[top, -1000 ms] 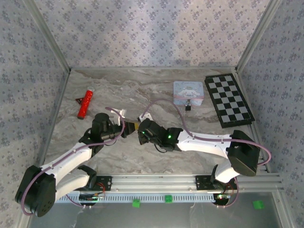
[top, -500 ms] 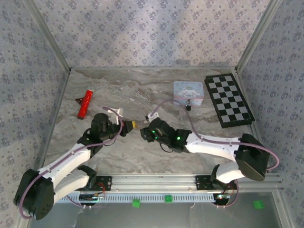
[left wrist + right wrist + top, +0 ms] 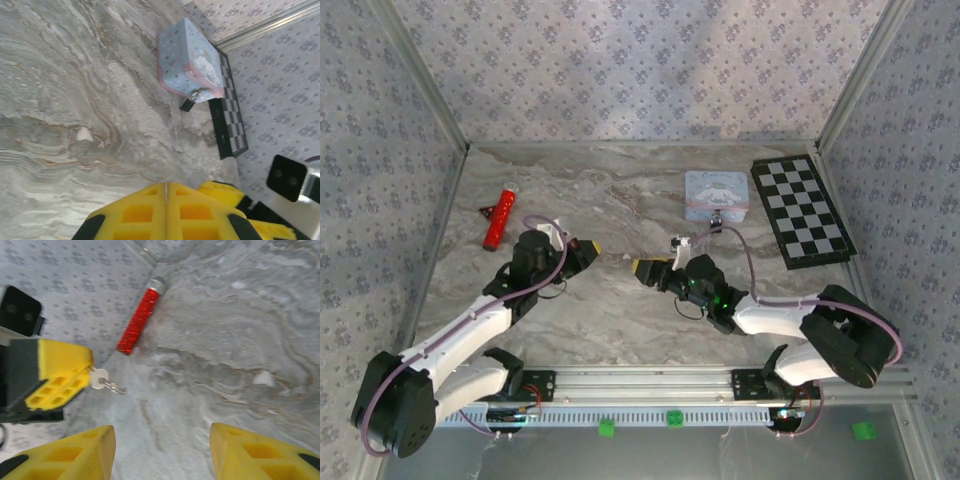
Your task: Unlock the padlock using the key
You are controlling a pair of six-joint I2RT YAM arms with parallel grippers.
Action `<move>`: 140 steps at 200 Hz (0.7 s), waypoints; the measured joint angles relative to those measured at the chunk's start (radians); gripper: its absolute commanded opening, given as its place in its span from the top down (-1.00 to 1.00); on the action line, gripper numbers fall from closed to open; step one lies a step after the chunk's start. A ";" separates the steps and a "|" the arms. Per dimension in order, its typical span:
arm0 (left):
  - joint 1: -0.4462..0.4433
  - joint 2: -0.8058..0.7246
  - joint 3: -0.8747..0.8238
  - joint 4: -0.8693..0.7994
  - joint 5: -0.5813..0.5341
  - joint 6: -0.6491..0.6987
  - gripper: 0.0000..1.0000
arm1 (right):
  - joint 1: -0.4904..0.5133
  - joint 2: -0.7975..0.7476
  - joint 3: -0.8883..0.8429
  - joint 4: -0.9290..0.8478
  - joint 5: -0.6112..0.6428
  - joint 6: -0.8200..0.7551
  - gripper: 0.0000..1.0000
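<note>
At table centre, we note the right gripper [image 3: 160,442] backed off, spread and empty, while the left gripper [image 3: 584,247] now clamps the key [image 3: 99,378], padlock [image 3: 187,104] unopened at two o'clock.

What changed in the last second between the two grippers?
They were tip to tip mid-table and have now parted. The right gripper drew back to the right and is open, holding nothing. The left gripper shifted slightly toward the far side, shut on the key. The padlock, tin, red tube and checkerboard stayed put.
</note>
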 measured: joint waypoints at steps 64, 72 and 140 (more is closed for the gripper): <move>-0.108 0.008 0.020 0.098 -0.012 -0.102 1.00 | -0.043 -0.027 0.044 0.080 -0.183 0.069 -0.35; -0.114 0.009 0.020 0.114 -0.012 -0.108 1.00 | -0.046 -0.037 0.044 0.082 -0.190 0.074 -0.38; -0.131 0.055 0.020 0.285 0.000 -0.147 1.00 | -0.111 -0.072 0.039 0.141 -0.256 0.117 -0.39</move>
